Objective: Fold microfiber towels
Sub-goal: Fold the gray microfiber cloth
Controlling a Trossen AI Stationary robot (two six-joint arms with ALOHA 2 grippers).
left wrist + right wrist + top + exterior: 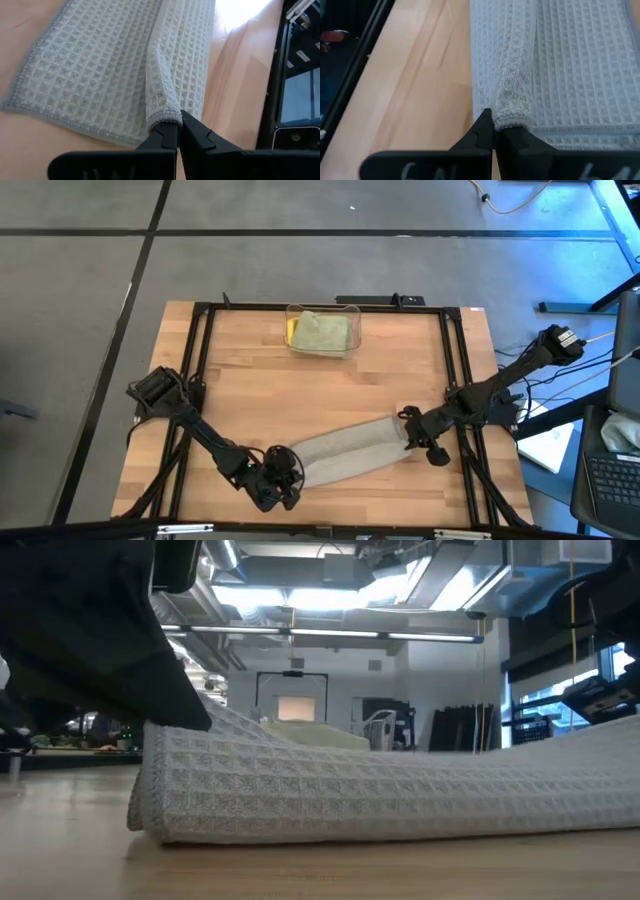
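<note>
Grey waffle-weave towel (345, 452), one, lies folded into a long band on the wooden worktop (300, 385), nearer the front edge than the clear bin (322, 333). Two more towels sit in that bin, sage green (322, 332) over yellow (291, 330). Left claw (283, 475) and right claw (408, 430) are each clamped tight on opposite ends of the grey band.

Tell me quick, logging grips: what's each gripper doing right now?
Left gripper: shut on the grey towel, at its near end.
Right gripper: shut on the same towel's other end.
</note>
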